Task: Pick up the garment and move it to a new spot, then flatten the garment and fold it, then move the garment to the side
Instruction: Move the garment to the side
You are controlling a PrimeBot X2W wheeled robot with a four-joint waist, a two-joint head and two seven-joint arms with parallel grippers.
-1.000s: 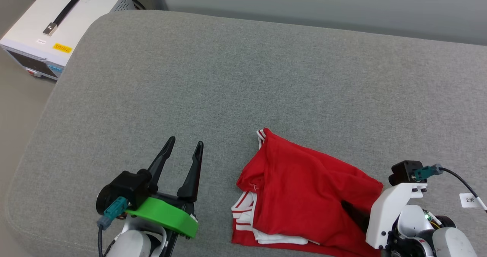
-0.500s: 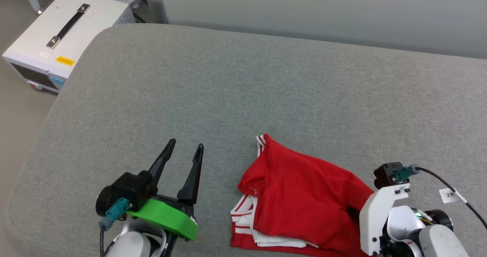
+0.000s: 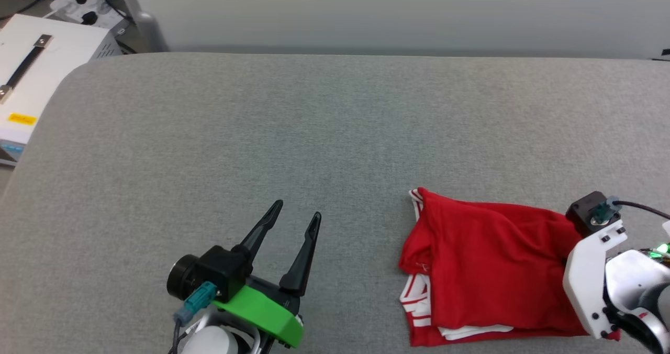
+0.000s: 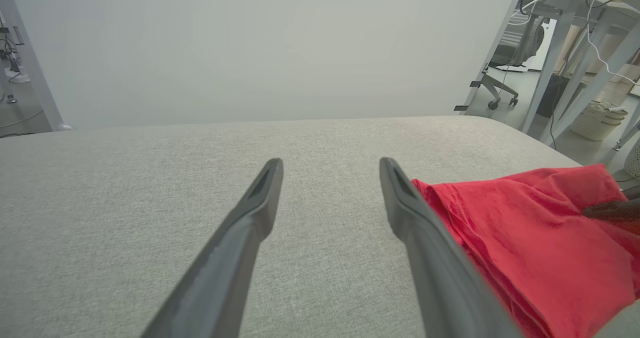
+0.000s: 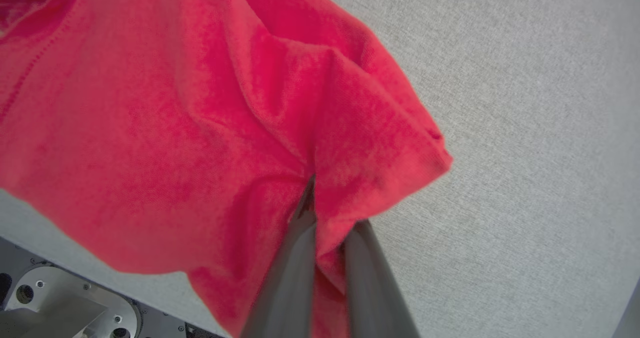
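Note:
The garment (image 3: 487, 270) lies folded and rumpled on the grey cushion, red with white striped trim showing at its left edge; its lettering is hidden. My right gripper (image 5: 327, 213) is shut on a bunched red fold at the garment's right end. Its white wrist housing (image 3: 594, 275) sits at the lower right of the head view. My left gripper (image 3: 297, 209) is open and holds nothing, hovering above the cushion well left of the garment. In the left wrist view my left gripper (image 4: 330, 162) has the garment (image 4: 525, 238) just past its right finger.
The grey cushion (image 3: 261, 123) stretches wide behind and to the left. A white equipment box (image 3: 21, 76) stands off its far left corner, with a power strip (image 3: 78, 3) behind it. A pale wall lines the back. Desk legs and a basket (image 4: 597, 120) stand beyond the right end.
The head camera has swung, shifting the whole picture. The garment, held by my right gripper, has slid rightward away from my left gripper and now lies more level. My left gripper stays open.

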